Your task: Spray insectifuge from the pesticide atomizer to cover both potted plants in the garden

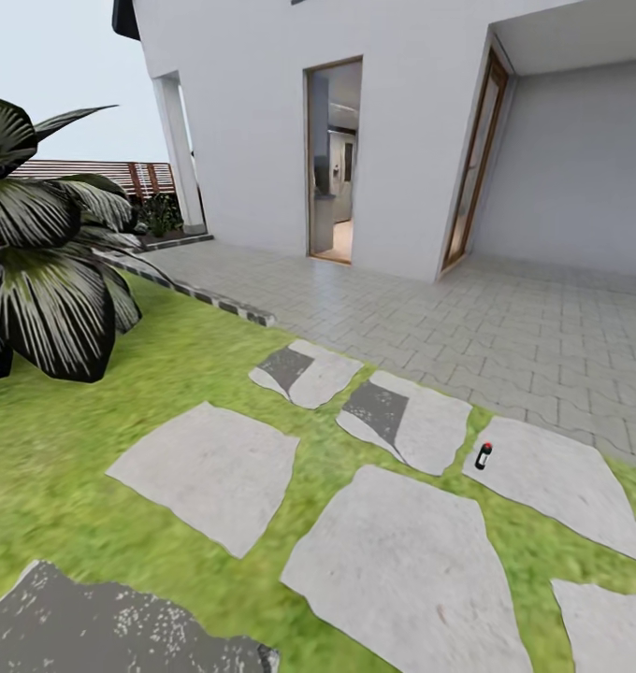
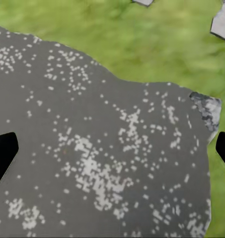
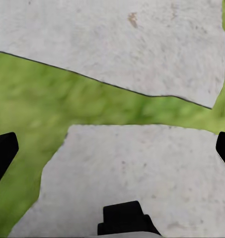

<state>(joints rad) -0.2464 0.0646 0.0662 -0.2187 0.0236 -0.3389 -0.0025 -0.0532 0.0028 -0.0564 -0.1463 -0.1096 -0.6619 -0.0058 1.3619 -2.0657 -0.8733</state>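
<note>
I stand on the garden lawn (image 1: 65, 449), facing a white house (image 1: 262, 121) with an open doorway (image 1: 334, 159) and a paved terrace (image 1: 505, 327) before it. A big dark striped-leaf plant (image 1: 47, 271) fills the far left, with a slat fence (image 1: 93, 173) behind it. I count seven flat stepping stones (image 1: 402, 561) set in the grass in the head view.

The pesticide atomizer (image 1: 484, 455) is a single small dark bottle with a red top, standing upright at the left edge of the right-hand stone (image 1: 561, 477), near the terrace. The small potted plants I cannot make out from here.

My left tool (image 2: 112, 148) hangs over a dark speckled stone (image 2: 92, 148), its tips spread wide with nothing between them. My right tool (image 3: 112, 148) hangs over pale stone (image 3: 142, 183) and a strip of grass, likewise spread wide and carrying nothing.

The step in hand, as I judge it, is the approach. To do it well I should roll forward and right, stop with the bottle in easy reach of the right arm, and close on its body from the side without tipping it.
</note>
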